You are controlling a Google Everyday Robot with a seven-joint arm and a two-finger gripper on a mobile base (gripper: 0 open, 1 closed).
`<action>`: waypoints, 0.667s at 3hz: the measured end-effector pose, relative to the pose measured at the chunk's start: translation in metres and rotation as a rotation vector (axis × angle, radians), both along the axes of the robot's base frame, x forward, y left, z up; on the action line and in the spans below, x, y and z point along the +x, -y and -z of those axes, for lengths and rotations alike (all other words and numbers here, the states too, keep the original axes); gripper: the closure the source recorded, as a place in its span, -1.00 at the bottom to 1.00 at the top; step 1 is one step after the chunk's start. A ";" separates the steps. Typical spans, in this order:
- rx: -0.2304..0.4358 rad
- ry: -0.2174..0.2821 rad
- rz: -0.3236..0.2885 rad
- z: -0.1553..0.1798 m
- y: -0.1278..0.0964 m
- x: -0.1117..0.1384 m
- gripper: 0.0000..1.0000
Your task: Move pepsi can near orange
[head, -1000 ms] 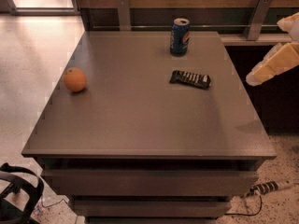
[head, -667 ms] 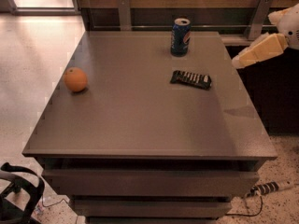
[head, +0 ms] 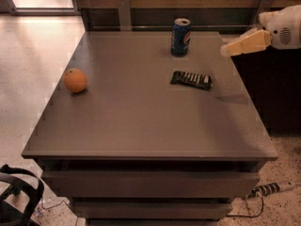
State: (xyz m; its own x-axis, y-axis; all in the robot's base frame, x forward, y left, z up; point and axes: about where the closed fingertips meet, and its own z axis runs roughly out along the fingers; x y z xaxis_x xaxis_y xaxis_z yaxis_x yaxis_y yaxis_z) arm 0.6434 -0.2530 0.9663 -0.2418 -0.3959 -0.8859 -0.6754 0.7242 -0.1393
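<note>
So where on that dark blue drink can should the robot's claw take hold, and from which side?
Probably around the middle of the round side wall of the upright dark blue pepsi can. Coming in level from the picture's right suits best: the cream gripper hovers there by the far right corner of the table, with nothing between, and the flat black snack bar lies nearer the camera.

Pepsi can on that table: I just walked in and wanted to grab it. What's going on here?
A robot arm is about to deal with it. Its gripper hovers over the right edge of the table, to the right of the pepsi can, holding nothing. The can stands upright at the back, the orange sits far off near the left edge, and a black snack bar lies in front of the can.
</note>
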 end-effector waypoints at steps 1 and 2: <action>0.001 0.000 0.000 0.000 0.000 0.000 -1.00; 0.036 0.009 -0.013 0.003 -0.011 0.025 -1.00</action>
